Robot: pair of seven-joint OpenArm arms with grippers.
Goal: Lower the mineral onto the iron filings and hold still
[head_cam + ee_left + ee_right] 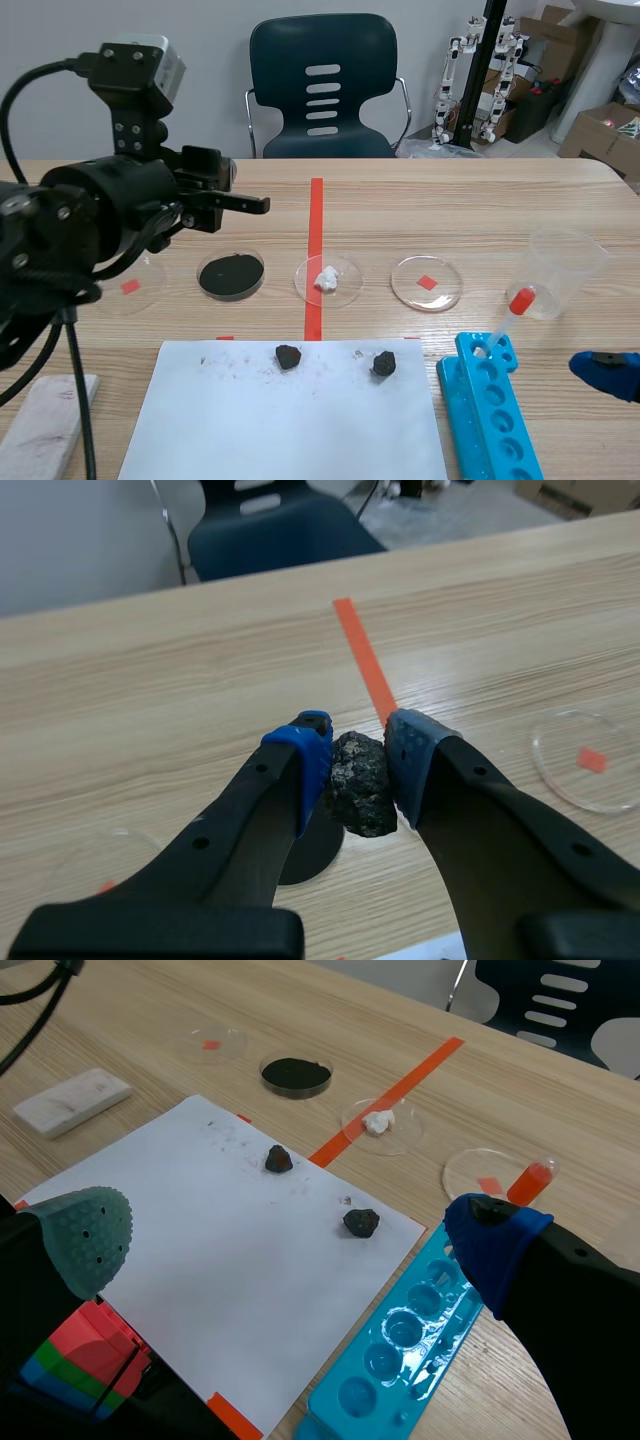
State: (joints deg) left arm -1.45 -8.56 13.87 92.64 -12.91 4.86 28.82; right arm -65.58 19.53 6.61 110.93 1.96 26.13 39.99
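Over the wooden desk (400, 210), my left pincer (358, 755) clamps the dark rough mineral (362, 788) above the black iron-filings dish (231, 275).

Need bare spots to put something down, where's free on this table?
Free: the white sheet nearer the robot than the two dark rocks; the table beyond the dish row. Crowded: the dish row from the filings dish to the beaker, and around the blue rack.
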